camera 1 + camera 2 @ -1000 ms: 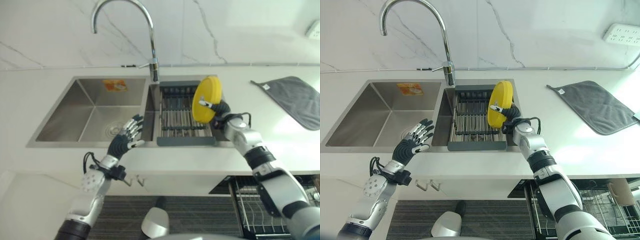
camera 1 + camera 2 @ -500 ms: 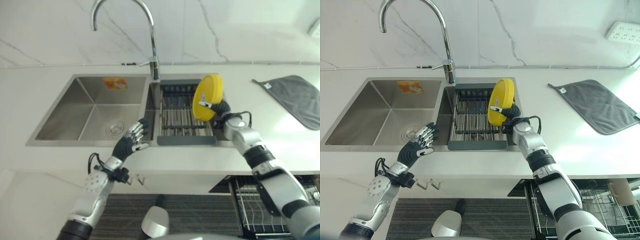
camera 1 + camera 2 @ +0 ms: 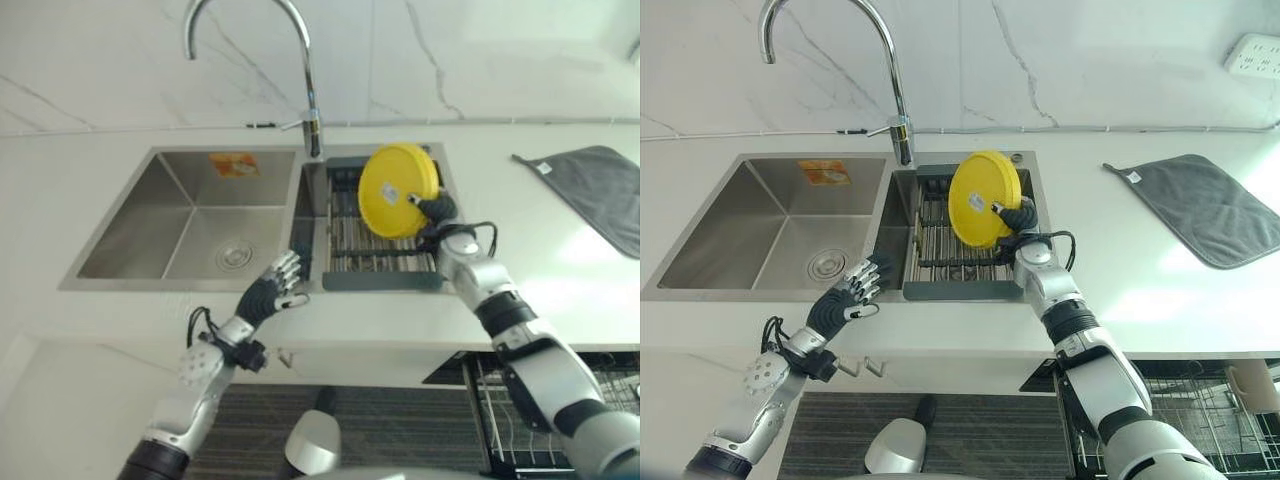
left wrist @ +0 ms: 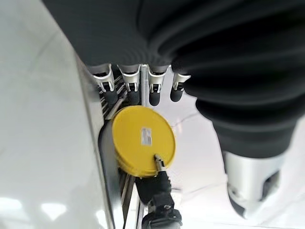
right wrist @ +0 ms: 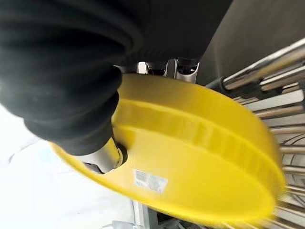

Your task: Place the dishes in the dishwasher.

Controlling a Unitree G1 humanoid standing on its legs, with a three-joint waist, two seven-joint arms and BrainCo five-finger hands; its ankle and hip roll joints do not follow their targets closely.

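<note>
Left eye view: right hand [image 3: 437, 208] pinches a yellow plate [image 3: 395, 188] by its rim, thumb on the underside, holding it tilted above the drying rack [image 3: 380, 250] in the sink's [image 3: 190, 215] right basin, near the rack's back right corner. Left hand [image 3: 272, 293] hovers over the sink's front edge, fingers relaxed and spread, holding nothing.

Right eye view: grey cloth [image 3: 1210, 205] lies on the counter [image 3: 1110, 260] toward its right edge. Faucet [image 3: 890, 90] rises at the sink's back edge.

Left wrist view: fingers straight; plate beyond them.

Right wrist view: fingers curled round the plate's rim.
</note>
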